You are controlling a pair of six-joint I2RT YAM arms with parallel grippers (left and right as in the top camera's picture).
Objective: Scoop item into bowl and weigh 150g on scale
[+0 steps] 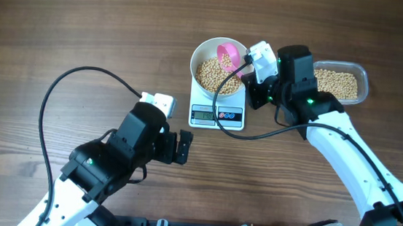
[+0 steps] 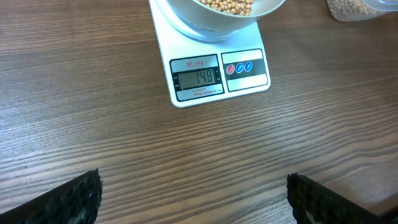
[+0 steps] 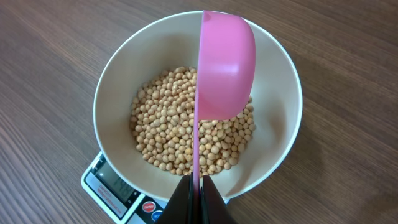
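The white bowl [image 1: 218,68] stands on the white scale [image 1: 217,115], and tan beans [image 3: 186,134] cover its bottom. My right gripper [image 3: 198,186] is shut on the thin handle of a pink scoop [image 3: 225,62]. The scoop is turned on its side over the beans, its underside facing the right wrist camera. In the left wrist view the scale's display [image 2: 198,77] reads 148. My left gripper [image 2: 193,198] hovers over bare table in front of the scale, jaws wide open with nothing between them.
A clear plastic tub [image 1: 340,83] holding more beans sits right of the bowl, behind my right arm. A black cable [image 1: 87,77] loops over the table at the left. The table's front edge has dark rails along it.
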